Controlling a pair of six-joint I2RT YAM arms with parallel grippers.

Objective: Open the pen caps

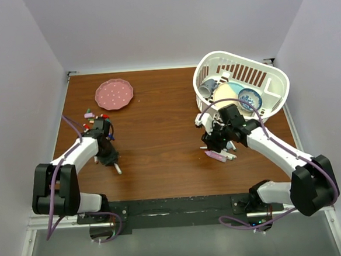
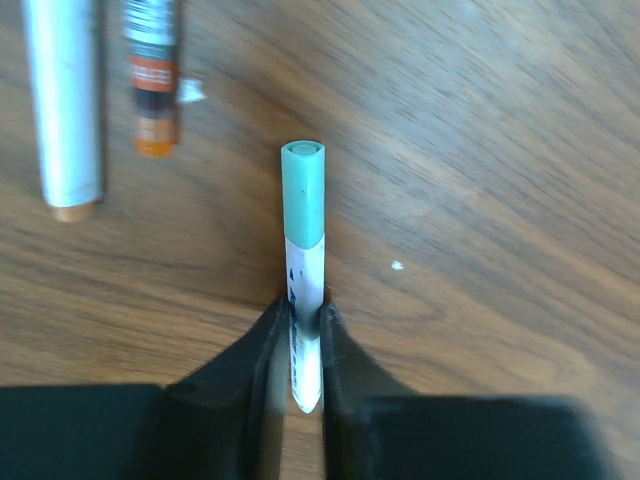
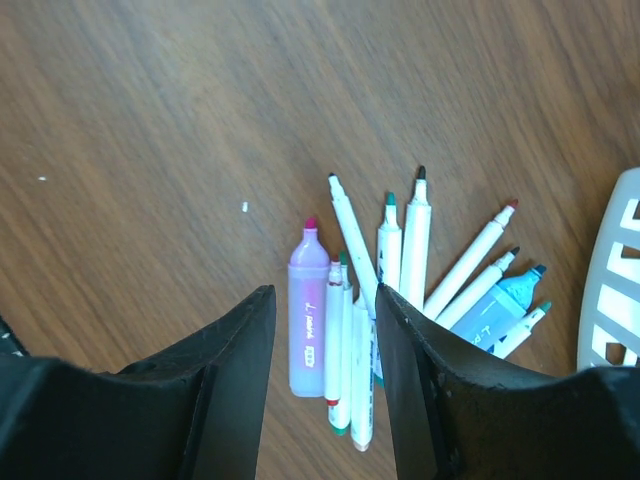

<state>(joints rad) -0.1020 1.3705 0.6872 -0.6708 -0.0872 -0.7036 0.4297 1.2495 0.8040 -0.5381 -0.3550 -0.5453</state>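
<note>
The left claw [image 2: 303,315] is pinched narrow on the barrel of a slim white marker [image 2: 305,290], jaws pressed to either side of it low on the shaft. The marker's long axis runs straight out from between the jaws, away from the wrist, and the teal cap [image 2: 303,195] sits on the far end, well clear of the fingers and free to be taken. This is on the left side of the tabletop [image 1: 157,105], towards its near edge, and a few loose caps [image 1: 93,117] lie just beyond, close to the left edge.

The right claw [image 3: 322,300] stands part open and holds nothing. It hovers over a fan of pens [image 3: 415,250] with bare tips and a purple highlighter [image 3: 307,320], right of centre and beside the white basket [image 1: 241,88].

So the capped end points away from the arm that holds it, and the other arm is well apart across the table. Pulling the cap likely calls for the right claw to cross over, line up with that axis and close on the teal end, while the left keeps the barrel from sliding; a grip off the axis could bend the marker out of the jaws
</note>
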